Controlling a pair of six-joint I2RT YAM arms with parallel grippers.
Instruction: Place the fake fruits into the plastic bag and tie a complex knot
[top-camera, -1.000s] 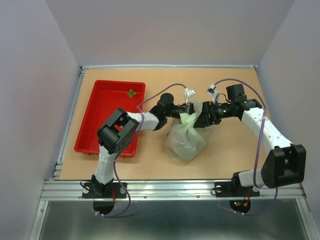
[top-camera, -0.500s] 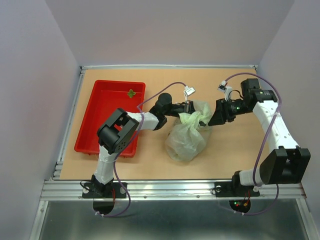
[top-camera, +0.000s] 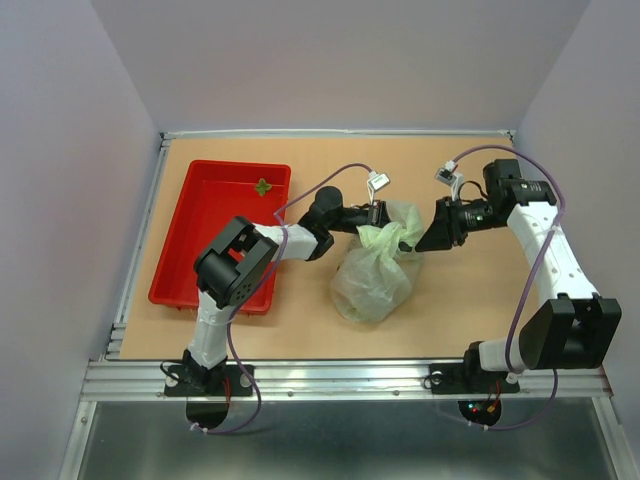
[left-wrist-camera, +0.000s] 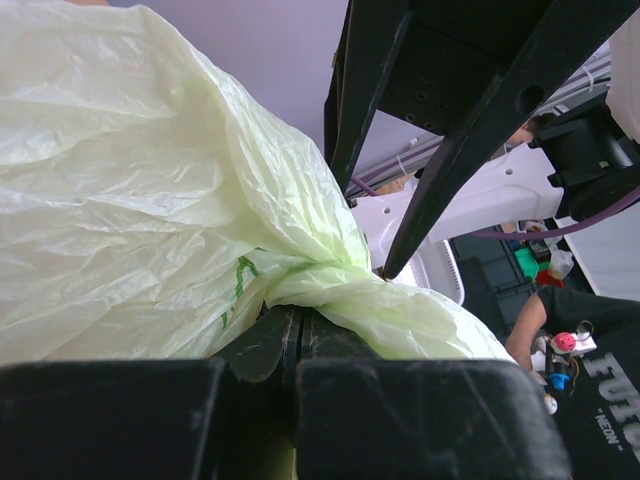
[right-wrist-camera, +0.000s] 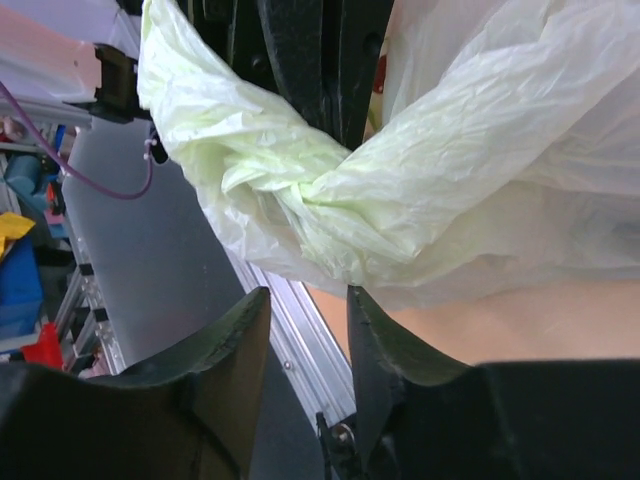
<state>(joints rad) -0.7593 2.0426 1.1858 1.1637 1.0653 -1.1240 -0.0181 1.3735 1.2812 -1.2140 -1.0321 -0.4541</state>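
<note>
The plastic bag (top-camera: 370, 285) is limp and slippery, best held at the knot (left-wrist-camera: 330, 275) mid-frame, where it loops around my closed left pincer (left-wrist-camera: 298, 320); my right pincer (right-wrist-camera: 308, 300) is narrowly parted, empty.

pale lilac walls (top-camera: 350, 60) enclose a tan tabletop (top-camera: 330, 160).

Plastic bag (top-camera: 368, 287) — twisted knot (top-camera: 383, 238) atop
</note>
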